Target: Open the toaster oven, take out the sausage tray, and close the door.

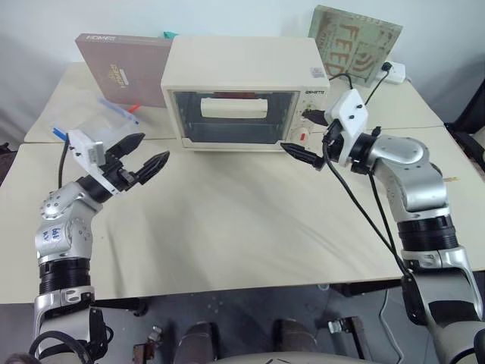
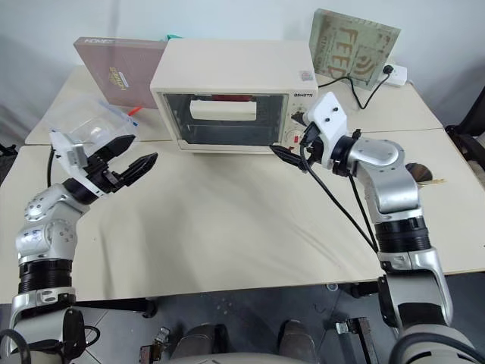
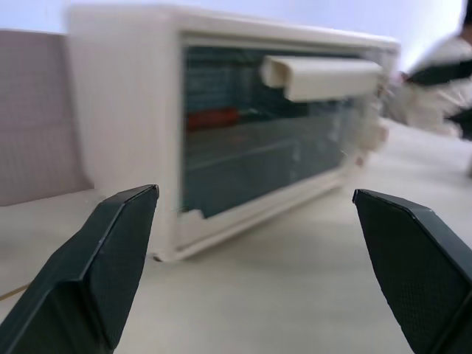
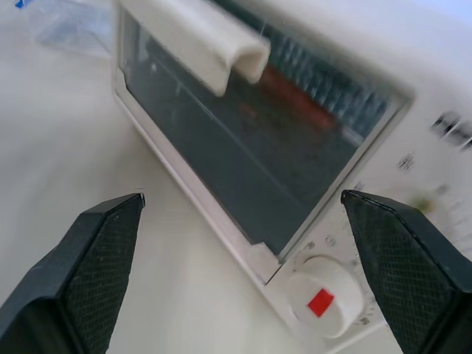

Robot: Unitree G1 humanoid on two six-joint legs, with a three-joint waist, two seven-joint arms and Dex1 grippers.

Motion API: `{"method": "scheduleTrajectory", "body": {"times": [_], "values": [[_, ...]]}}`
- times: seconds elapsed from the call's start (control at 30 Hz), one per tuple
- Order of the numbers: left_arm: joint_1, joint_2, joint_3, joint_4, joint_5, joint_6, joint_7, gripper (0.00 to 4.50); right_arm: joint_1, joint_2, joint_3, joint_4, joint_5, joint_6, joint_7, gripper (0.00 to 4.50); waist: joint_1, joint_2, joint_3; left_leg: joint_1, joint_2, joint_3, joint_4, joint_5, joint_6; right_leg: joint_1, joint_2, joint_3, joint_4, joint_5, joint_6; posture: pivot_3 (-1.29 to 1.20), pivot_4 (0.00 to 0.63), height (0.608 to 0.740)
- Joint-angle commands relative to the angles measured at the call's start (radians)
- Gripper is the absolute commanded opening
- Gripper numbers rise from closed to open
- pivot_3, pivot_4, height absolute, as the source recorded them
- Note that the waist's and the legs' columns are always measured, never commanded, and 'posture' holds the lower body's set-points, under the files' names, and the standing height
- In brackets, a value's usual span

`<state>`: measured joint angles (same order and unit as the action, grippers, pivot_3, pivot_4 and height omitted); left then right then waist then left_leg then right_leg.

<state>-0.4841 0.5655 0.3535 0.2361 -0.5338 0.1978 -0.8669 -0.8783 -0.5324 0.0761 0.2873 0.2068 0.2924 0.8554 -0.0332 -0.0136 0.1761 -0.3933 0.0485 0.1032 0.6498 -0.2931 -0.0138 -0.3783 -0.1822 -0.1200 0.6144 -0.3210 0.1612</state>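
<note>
Left gripper [image 1: 140, 161] at 9 o'clock on the table [image 1: 227, 227], fingers spread wide, empty. Behind it a clear plastic container [image 1: 95, 121], blue clips, partly hidden by the arm. Brown box [image 1: 125, 68] at 11 o'clock; its lettering too small to read. Toaster oven [image 1: 246, 91] at 12 o'clock, door [image 1: 233, 117] shut. Tray inside hard to make out; only a red streak [image 3: 212, 118] behind glass. Right gripper [image 1: 311, 140] spread, empty, at the knobs [image 4: 324, 295], partly hiding the upper one. Card [image 1: 356, 42] at 1 o'clock reads "FEED".
</note>
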Motion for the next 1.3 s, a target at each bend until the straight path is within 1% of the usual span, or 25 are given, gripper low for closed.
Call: {"method": "scheduleTrajectory", "body": {"times": [0.03,0.17,0.23,0.5,0.6,0.73,0.9,1.03,1.13,1.3], "values": [[0.050,0.016,0.012,-0.086,-0.039,0.027,-0.019,4.50,-0.075,0.023,0.007,0.079,-0.013,-0.057,0.043,4.47,-0.003,0.000,0.000,0.000,0.000,0.000,0.000,0.000,0.000,0.000,0.000,0.000,0.000,0.000,0.000,0.00,0.150,0.740],[0.083,0.014,0.032,-0.115,-0.046,0.032,0.002,4.50,-0.171,0.087,0.018,0.246,-0.039,-0.169,0.070,4.47,-0.008,0.000,0.000,0.000,0.001,0.000,0.001,0.000,0.000,0.000,0.000,-0.001,0.000,0.000,0.000,0.00,0.150,0.740],[0.095,0.012,0.033,-0.131,-0.049,0.035,0.006,4.50,-0.204,0.105,0.019,0.301,-0.046,-0.196,0.085,4.47,-0.017,0.000,0.000,0.000,0.001,0.001,0.002,0.000,0.000,0.000,0.000,-0.001,0.000,0.000,0.000,0.00,0.150,0.740],[0.107,-0.002,0.036,-0.138,-0.049,0.027,0.027,4.50,-0.302,0.169,0.016,0.431,-0.051,-0.275,0.144,4.47,-0.024,0.000,0.000,0.001,0.001,-0.001,0.001,0.000,0.000,0.000,0.000,-0.001,0.004,0.000,0.000,0.00,0.150,0.740],[0.104,-0.006,0.035,-0.134,-0.048,0.024,0.031,4.50,-0.319,0.181,0.014,0.442,-0.045,-0.278,0.163,4.47,-0.025,0.000,0.000,0.001,0.001,-0.001,0.001,0.000,-0.001,0.000,0.000,-0.001,0.004,0.000,0.000,0.00,0.150,0.740],[0.083,-0.003,0.038,-0.105,-0.044,0.020,0.036,4.50,-0.312,0.188,0.010,0.379,-0.018,-0.245,0.205,4.47,-0.025,0.000,0.000,0.001,0.001,-0.001,0.001,0.000,-0.001,0.000,0.000,-0.001,0.004,0.000,0.000,0.00,0.150,0.740],[0.057,0.016,0.057,-0.075,-0.073,0.070,0.040,4.50,-0.237,0.172,0.028,0.223,-0.001,-0.168,0.257,4.47,-0.028,0.000,0.000,0.001,0.001,-0.002,0.000,0.000,-0.001,0.000,0.000,-0.001,0.004,0.000,0.000,0.00,0.150,0.740],[0.056,0.039,0.064,-0.067,-0.099,0.117,0.016,4.50,-0.153,0.165,0.037,0.080,0.003,-0.112,0.248,4.47,-0.038,0.000,0.000,0.001,0.001,-0.002,-0.001,0.000,-0.001,-0.001,0.000,-0.002,0.004,0.000,0.000,0.00,0.150,0.740],[0.051,0.057,0.071,-0.052,-0.101,0.112,-0.009,4.50,-0.076,0.168,0.047,-0.030,-0.003,-0.074,0.223,4.47,-0.042,0.000,0.000,0.002,0.001,-0.002,-0.001,0.000,-0.001,-0.001,0.000,-0.002,0.005,0.000,0.000,0.00,0.150,0.740],[0.011,0.071,0.102,-0.005,-0.111,0.102,0.008,4.50,0.015,0.181,0.063,-0.145,-0.012,-0.032,0.171,4.47,-0.043,0.000,0.000,0.002,0.001,-0.002,-0.001,0.000,-0.002,-0.001,0.000,-0.002,0.005,0.000,0.000,0.00,0.150,0.740]]}}
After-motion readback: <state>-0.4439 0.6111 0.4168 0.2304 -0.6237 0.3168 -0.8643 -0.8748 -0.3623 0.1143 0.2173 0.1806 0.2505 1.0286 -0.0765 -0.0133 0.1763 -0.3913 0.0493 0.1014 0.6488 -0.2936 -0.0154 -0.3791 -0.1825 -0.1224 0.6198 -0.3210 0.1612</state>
